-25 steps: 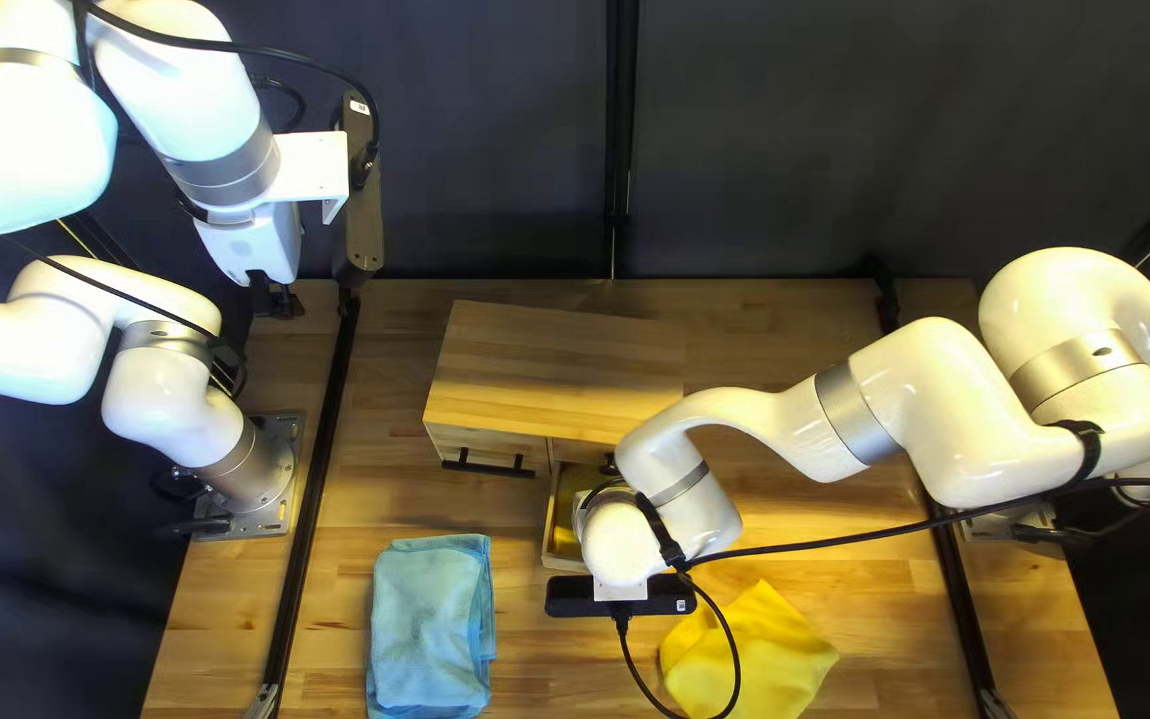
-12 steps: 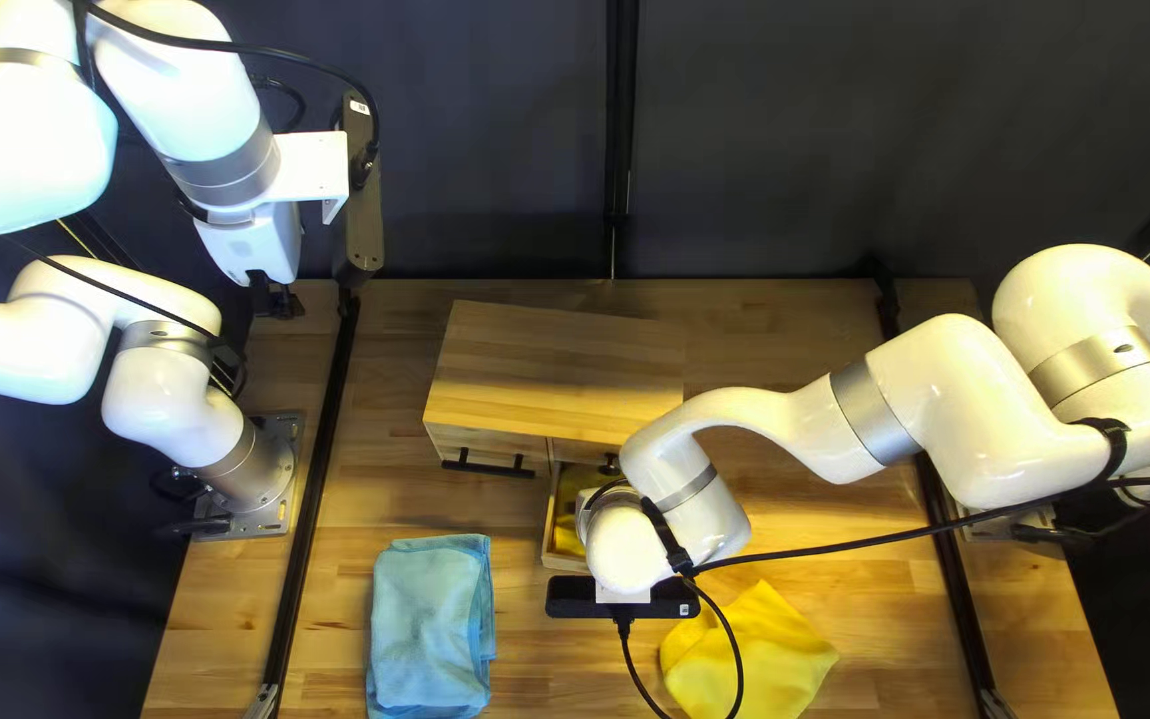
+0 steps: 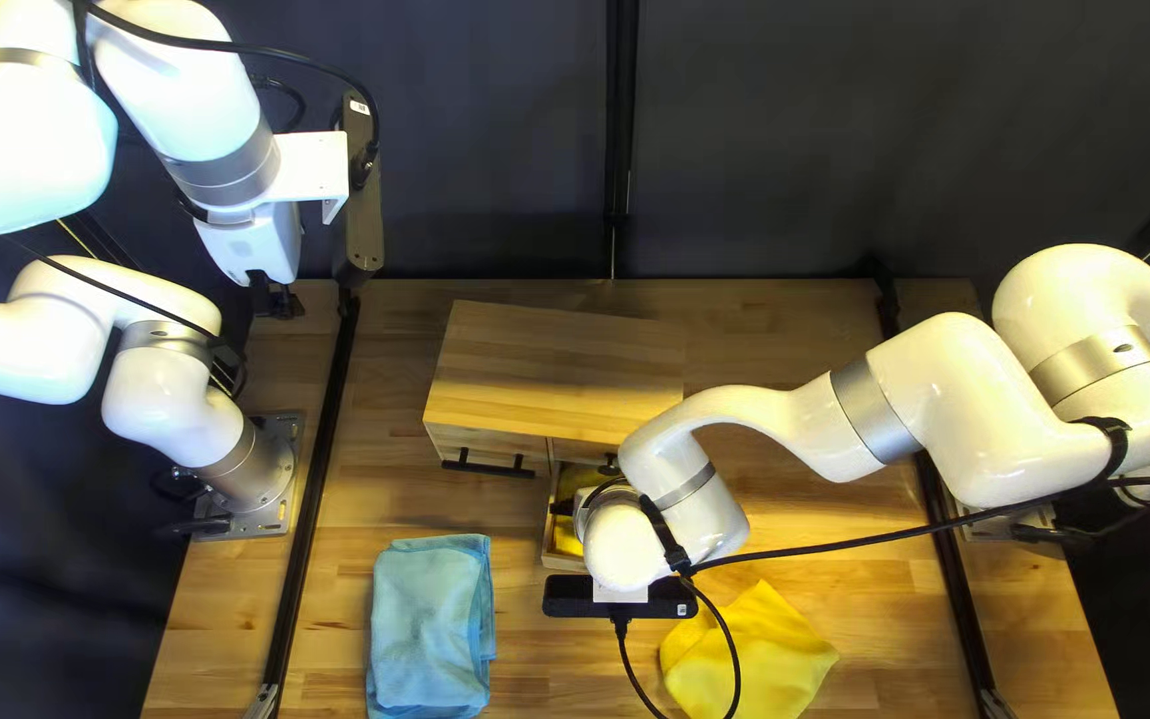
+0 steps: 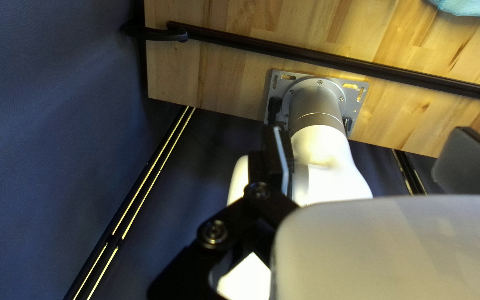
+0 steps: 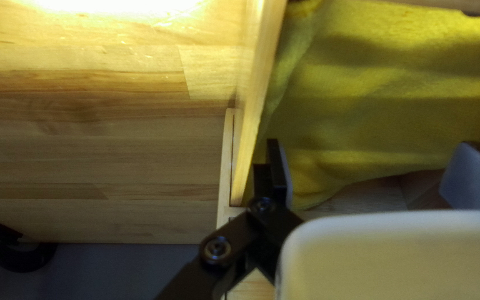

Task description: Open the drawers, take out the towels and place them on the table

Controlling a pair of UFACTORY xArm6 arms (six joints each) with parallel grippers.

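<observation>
Right tool (image 5: 373, 166) shifted slightly, open above yellow towel (image 5: 369, 104).

- Folded towel (image 3: 430, 624): light blue.
- Crumpled towel (image 3: 750, 654): bright yellow.
- Towel in the drawer (image 5: 369, 104): yellow.
- Drawer cabinet (image 3: 555, 374): pale wood, with a black handle (image 3: 483, 465).
- Left arm (image 3: 166, 399), right arm (image 3: 914, 419): white, silver bands.

Overhead slants down on table (image 3: 864, 599); right wrist close over drawer (image 5: 248, 83), left over table edge.

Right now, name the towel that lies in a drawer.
The yellow towel in the open drawer; the blue towel and the other yellow towel lie on the table.
</observation>
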